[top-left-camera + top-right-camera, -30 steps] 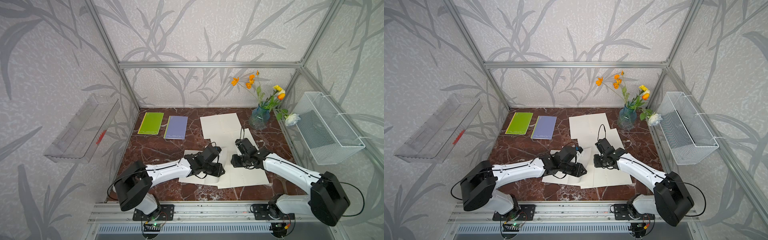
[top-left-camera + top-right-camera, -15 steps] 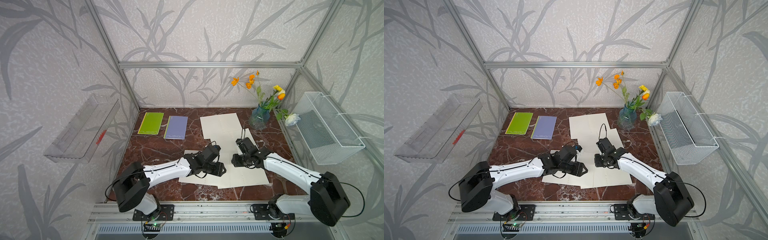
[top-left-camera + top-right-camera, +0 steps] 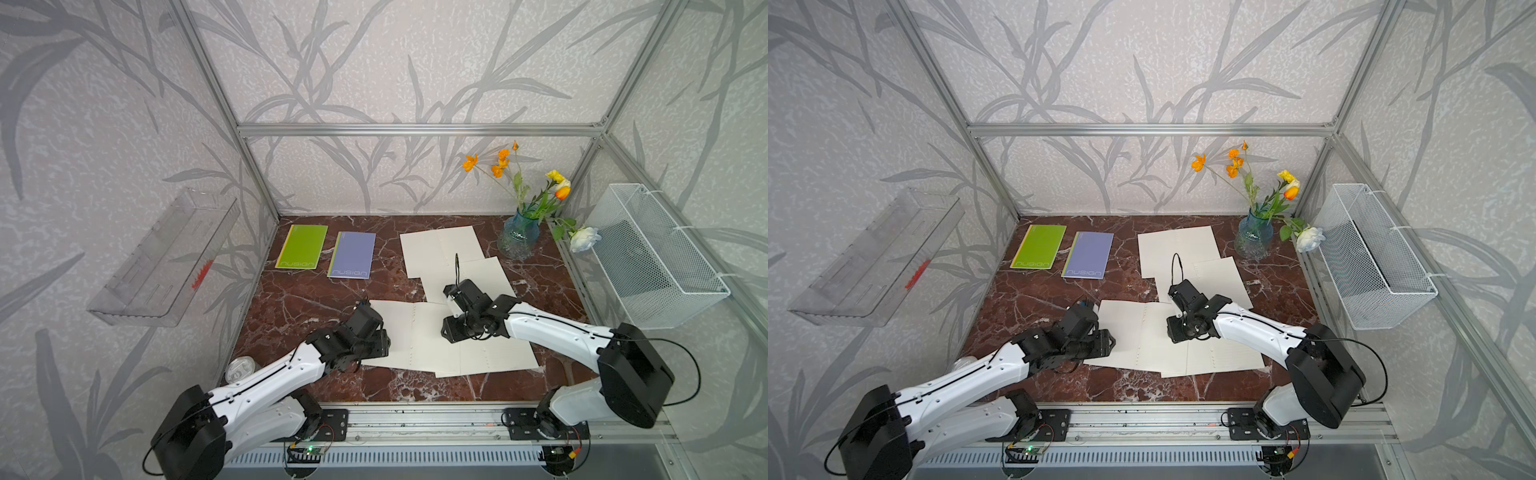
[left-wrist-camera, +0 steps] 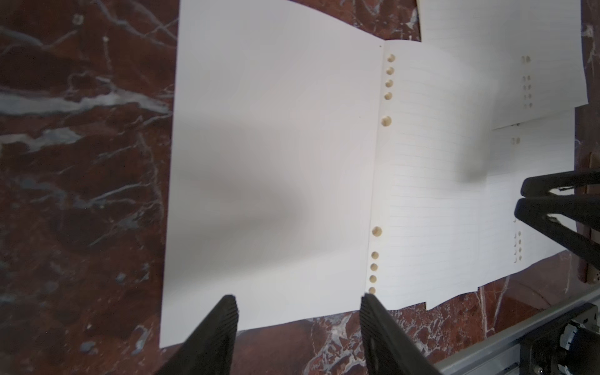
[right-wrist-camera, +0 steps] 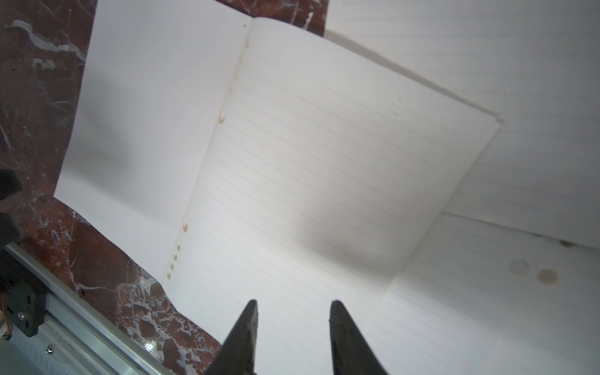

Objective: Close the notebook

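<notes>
So both claws are hanging apart and empty: left claw (image 4: 297, 319) by the notebook (image 3: 415, 336)'s outer edge, right claw (image 5: 292, 321) over its lined page. It's lying open on the desk (image 3: 291, 299), looking light, floppy, slippery; I'd be pinching that outer edge.

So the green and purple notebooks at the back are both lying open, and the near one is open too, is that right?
Not quite. In both top views the green notebook and purple notebook lie closed, covers up. The near notebook is open, as you said.
</notes>
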